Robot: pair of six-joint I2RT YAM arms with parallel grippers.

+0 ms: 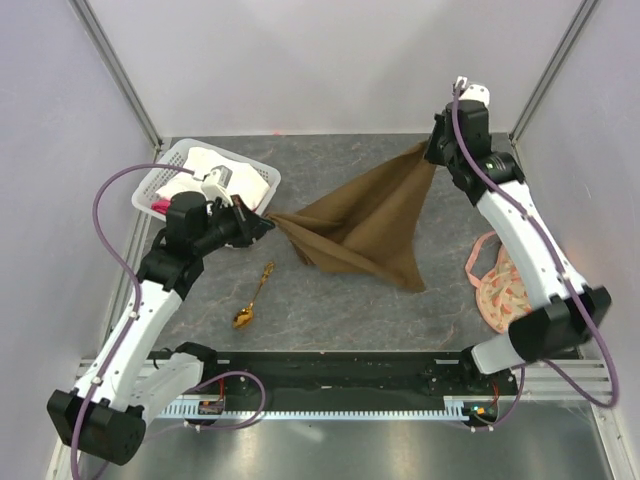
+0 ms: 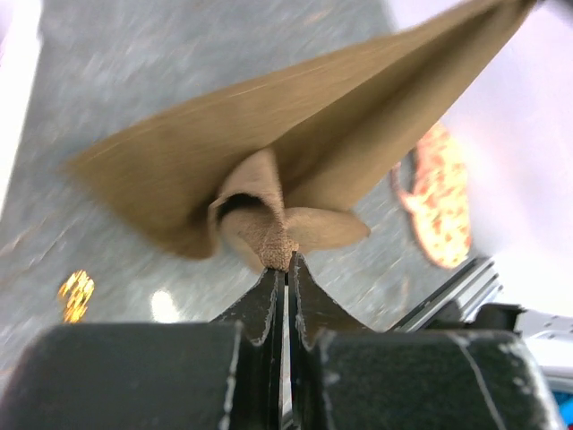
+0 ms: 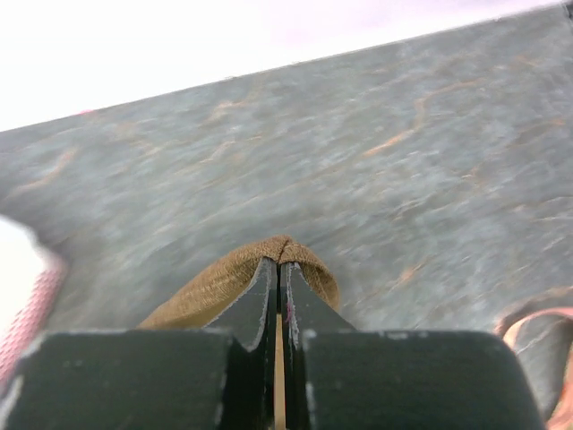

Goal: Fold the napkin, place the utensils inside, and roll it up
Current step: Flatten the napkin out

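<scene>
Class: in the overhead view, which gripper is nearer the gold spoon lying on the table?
Left. The left gripper, pinching one napkin corner, is just behind the spoon. The right gripper holds another corner far off at the back right.

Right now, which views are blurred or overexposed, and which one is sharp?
Top external view: sharp, evenly lit, napkin and gold spoon crisp. Left wrist view: tabletop and spoon smeared, with a glare spot. Right wrist view: tabletop blurred, wall washed out white.
</scene>
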